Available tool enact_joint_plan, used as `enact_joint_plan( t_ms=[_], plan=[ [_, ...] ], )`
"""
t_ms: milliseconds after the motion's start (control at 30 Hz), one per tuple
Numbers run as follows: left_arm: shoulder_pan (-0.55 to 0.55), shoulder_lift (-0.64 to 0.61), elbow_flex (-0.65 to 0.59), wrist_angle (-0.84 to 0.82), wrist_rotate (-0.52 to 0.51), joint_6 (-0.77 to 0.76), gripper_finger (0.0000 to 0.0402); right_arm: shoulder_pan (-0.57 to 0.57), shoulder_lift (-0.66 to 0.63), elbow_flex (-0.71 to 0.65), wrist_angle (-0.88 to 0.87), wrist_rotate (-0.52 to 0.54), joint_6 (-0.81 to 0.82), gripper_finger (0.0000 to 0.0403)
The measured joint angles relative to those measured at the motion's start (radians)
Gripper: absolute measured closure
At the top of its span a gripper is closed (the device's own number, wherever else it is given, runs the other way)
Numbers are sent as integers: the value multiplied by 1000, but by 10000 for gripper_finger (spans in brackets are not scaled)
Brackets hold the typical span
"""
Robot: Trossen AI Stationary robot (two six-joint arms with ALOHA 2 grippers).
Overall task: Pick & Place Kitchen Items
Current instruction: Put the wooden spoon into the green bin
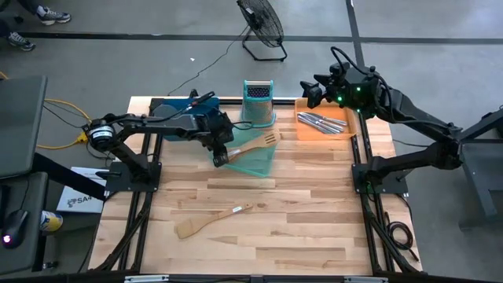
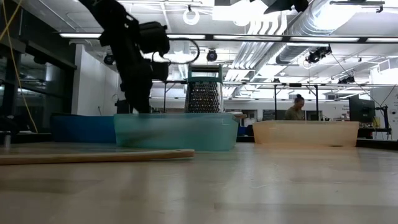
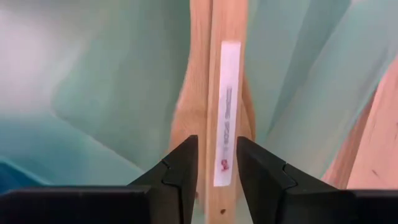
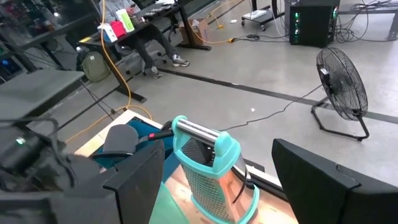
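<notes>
Wooden spatula (image 1: 255,145) across green tray (image 1: 263,163) rim

The pale wooden plank table (image 1: 314,204) carries blue (image 1: 174,106), green (image 1: 255,161) and orange plastic trays (image 1: 324,130), an upright metal grater (image 1: 257,101) and a loose wooden spatula (image 1: 212,219).

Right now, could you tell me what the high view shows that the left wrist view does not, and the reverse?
Only the high view shows the orange tray holding silver cutlery, a wooden spatula lying loose on the table, the grater, and the right hand above the orange tray's edge. Only the left wrist view shows the white label on the wooden handle up close. Both show the left hand around the slotted spatula's handle over the green tray.
</notes>
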Motion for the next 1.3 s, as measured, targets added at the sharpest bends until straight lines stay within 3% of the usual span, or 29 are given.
enact_joint_plan(
  t_ms=[233, 433, 833, 1033, 1300],
  plan=[
    [0, -15, 114, -172, -10, 41, 293, 0, 0, 0, -39, -5, 28, 112],
    [-2, -18, 131, -303, 34, 13, 293, 1, 0, 0, -89, -11, 55, 112],
    [-22, -73, 131, -359, 112, -61, 293, 52, -1, 0, -110, -11, 47, 112],
    [-111, -106, 131, -361, 104, -178, 293, 84, -1, 0, -113, -27, 45, 112],
    [-319, -107, 131, -357, 76, -292, 293, 131, -1, 0, -115, -82, 6, 112]
  ],
)
